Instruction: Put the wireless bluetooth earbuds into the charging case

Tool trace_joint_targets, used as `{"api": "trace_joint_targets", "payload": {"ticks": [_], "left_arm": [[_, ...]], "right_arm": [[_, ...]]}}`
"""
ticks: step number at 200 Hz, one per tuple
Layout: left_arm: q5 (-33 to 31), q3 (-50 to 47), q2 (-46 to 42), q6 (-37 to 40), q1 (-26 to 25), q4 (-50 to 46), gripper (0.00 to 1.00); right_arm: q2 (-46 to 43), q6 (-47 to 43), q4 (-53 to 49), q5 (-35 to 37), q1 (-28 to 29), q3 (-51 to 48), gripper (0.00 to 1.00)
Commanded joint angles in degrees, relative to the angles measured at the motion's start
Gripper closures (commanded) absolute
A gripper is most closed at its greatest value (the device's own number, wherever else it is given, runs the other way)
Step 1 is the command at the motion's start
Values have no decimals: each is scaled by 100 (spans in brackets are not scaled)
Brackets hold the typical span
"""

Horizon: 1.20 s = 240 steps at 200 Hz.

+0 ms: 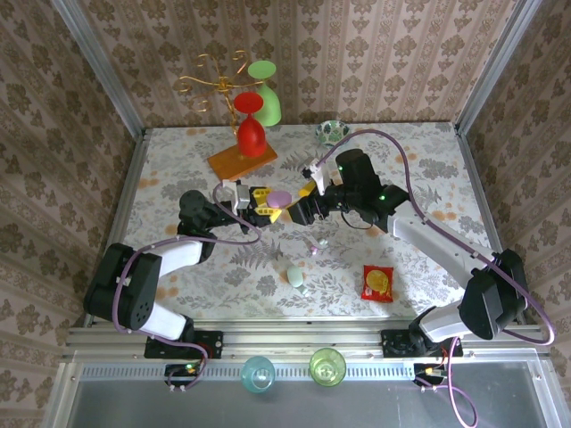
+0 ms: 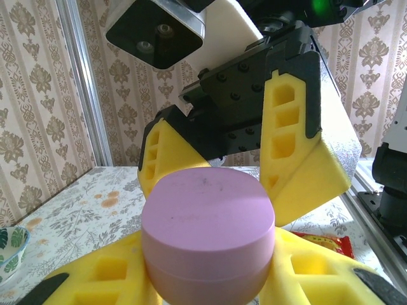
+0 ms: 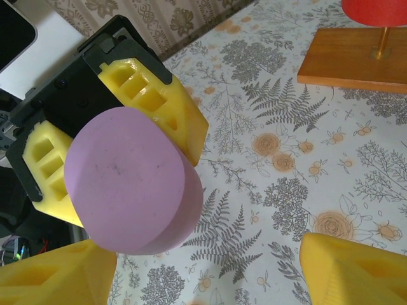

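Lilac case held up, buds not in it yet.

You have the round lilac plastic charging case (image 1: 280, 198) pinched between the yellow fingers of your left gripper (image 1: 270, 203), above the middle of the flowery table (image 1: 401, 169). Its lid looks closed. Your right gripper (image 1: 298, 203) faces the case from the right. Its fingers are spread wide, just beside the case, and they hold nothing. The wireless bluetooth earbuds lie on the table, nearer to you. There is a tiny lilac bud (image 1: 314, 251) and, a bit nearer, a pale mint-white one (image 1: 295, 277). Both are too small to see well. So I think no step is done yet: the lid has to open, then each bud must be picked up and put inside. You will find no words to read on the case. The red snack packet (image 1: 377, 283), near and to the right, has a yellow picture, but its writing is too small to read.
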Motion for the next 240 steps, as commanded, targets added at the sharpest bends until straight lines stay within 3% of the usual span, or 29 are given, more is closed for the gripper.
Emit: {"api": "trace_joint_targets", "payload": {"ticks": [1,98,184,240], "left_arm": [[327,-4,39,-61,-59,190,76],[274,35,95,-61,-44,195,76],[354,60,139,-115,-45,190,76],[83,68,199,-244,-31,197,76]], "right_arm": [[-52,141,445,16,-128,213,24],[-15,149,530,-314,-180,221,21],[259,650,268,442,-257,673,21],[137,663,52,-33,-270,649,17]]}}
